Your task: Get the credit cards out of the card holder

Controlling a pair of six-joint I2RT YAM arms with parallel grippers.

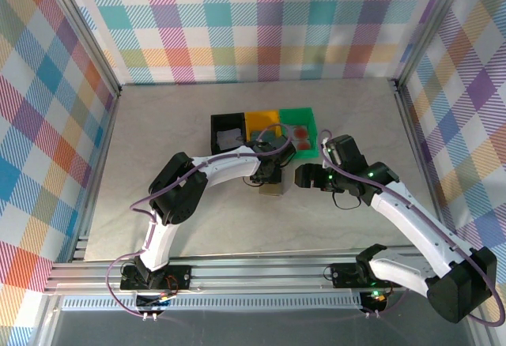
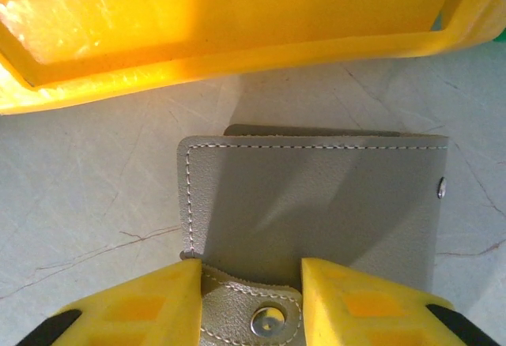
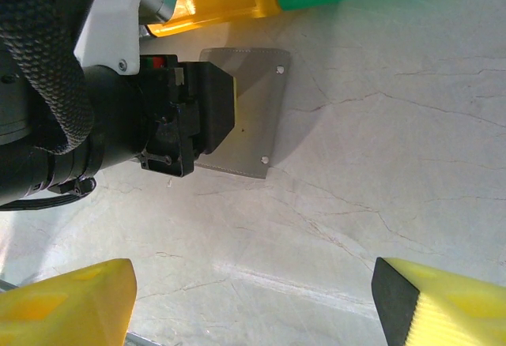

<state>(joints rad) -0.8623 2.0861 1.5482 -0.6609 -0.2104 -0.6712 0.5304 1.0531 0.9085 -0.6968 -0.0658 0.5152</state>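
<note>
grey leather card holder (image 2: 316,204) beside yellow plastic tray (image 2: 237,46) | left end effector (image 2: 251,298) over it, grip unclear | right end effector (image 3: 253,291) released

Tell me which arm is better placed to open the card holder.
Left. The left fingers straddle the closed card holder's snap tab; the right fingers hang open off to its side.

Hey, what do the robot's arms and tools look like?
The left arm and right arm have white shells, black joints and a thin purple cable alongside. The left tool and right tool have chunky yellow fingers with black trim.
</note>
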